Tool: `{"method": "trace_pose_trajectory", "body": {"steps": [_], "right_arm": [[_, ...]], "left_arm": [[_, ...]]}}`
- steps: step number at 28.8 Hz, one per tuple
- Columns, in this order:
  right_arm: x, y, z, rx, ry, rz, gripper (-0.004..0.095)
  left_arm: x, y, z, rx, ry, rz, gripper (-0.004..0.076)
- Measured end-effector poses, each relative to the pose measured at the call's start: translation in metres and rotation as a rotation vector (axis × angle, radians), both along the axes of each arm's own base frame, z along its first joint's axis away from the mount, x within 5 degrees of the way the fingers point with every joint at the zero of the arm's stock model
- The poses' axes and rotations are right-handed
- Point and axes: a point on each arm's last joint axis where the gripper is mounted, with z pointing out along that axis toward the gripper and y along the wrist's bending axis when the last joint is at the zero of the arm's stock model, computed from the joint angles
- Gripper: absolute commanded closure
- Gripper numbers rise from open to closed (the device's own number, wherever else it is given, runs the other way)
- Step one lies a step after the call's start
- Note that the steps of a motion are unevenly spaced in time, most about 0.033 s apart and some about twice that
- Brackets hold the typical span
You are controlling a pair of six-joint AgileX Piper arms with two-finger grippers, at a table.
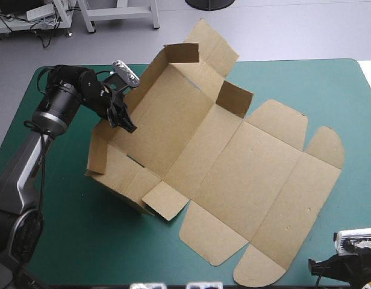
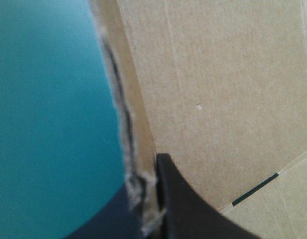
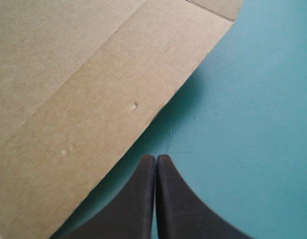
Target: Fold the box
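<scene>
Here, left pincer (image 1: 129, 126) seemingly clamps box (image 1: 233, 174) wall.

The left arm (image 1: 56, 99) is black with grey segments (wrist ribbed), its fingers (image 1: 126, 121) black fins.

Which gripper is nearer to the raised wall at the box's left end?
Left. The left gripper is shut on that wall's edge. The right gripper is shut over the cover beside the flat lid's edge, far from that wall.
</scene>
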Motion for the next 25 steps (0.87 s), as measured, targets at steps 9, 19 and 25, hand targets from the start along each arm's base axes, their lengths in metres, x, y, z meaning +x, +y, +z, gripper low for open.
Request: {"method": "trace_pose_trajectory", "body": {"steps": [9, 19, 25], "right_arm": [[0.0, 0.0, 0.0, -0.02, 0.001, 0.008, 0.0913], [0.0, -0.001, 0.0, -0.024, 0.001, 0.008, 0.0913], [0.0, -0.001, 0.0, -0.022, 0.001, 0.007, 0.0913]], "left_arm": [[-0.007, -0.045, 0.042, 0.142, -0.31, -0.287, 0.0734], [-0.039, -0.105, 0.073, 0.319, -0.605, -0.477, 0.0734], [-0.051, -0.125, 0.073, 0.327, -0.682, -0.458, 0.0734]]}}
